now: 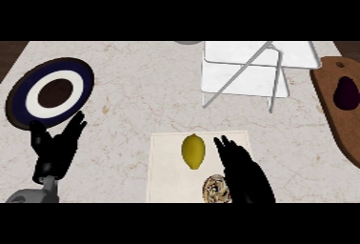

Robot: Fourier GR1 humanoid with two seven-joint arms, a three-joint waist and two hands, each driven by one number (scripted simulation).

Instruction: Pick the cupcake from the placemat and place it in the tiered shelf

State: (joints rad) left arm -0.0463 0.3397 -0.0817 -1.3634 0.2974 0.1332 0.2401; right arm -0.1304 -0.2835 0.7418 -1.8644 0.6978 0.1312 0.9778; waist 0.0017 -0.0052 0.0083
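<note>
Marbled surface (126, 95) fills my head view, the only one I have. On the placemat (165, 167) a lemon (194, 151) lies near the middle, and the cupcake (216, 189) sits at the mat's near edge, partly cut off by the frame and touching the side of my right hand (243, 171). That hand stands beside the cupcake with fingers straight and together, pinching nothing. My left hand (56, 145) rests spread near the left edge, just below a plate (49, 93). The shelf (246, 71) stands well apart at the far right, with a board (345, 114) beside it.

I judge the risks so: closing from this side could nudge the cupcake off the mat or tip it, or brush the lemon and set it rolling. Later, the shelf's thin legs could catch the hand.
</note>
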